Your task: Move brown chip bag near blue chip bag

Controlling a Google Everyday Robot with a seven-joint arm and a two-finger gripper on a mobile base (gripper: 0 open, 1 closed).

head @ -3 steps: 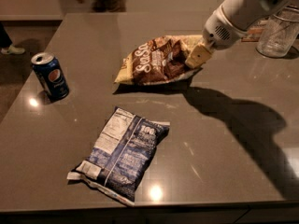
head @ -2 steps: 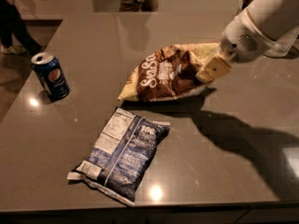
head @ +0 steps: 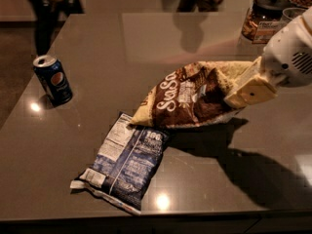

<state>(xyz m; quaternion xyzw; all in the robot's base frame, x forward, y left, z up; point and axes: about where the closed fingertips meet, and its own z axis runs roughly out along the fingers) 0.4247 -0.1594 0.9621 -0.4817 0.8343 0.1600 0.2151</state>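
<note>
At the cream-yellow right end of the brown chip bag (head: 190,96), the gripper (head: 239,94) sits over the right side of the worktop (head: 146,38), and its jaws are opening at that crinkly edge, one cream jaw lying flat across the front of the bag. The white arm comes in from the right border of the view. The bag is tilted, right end high, left tip dipping low, white script lettering facing us, and a broad dark shadow spreads on the worktop under bag and arm. That low left tip comes right up to the top corner of the blue chip bag (head: 129,162), which lies flat near the front edge with its white label panel up; whether the two actually touch, I cannot tell. Out on the left, well apart from both bags, a blue soda can (head: 52,79) stands upright. Back right, a dark-lidded jar (head: 263,16) stands near the far corner.
</note>
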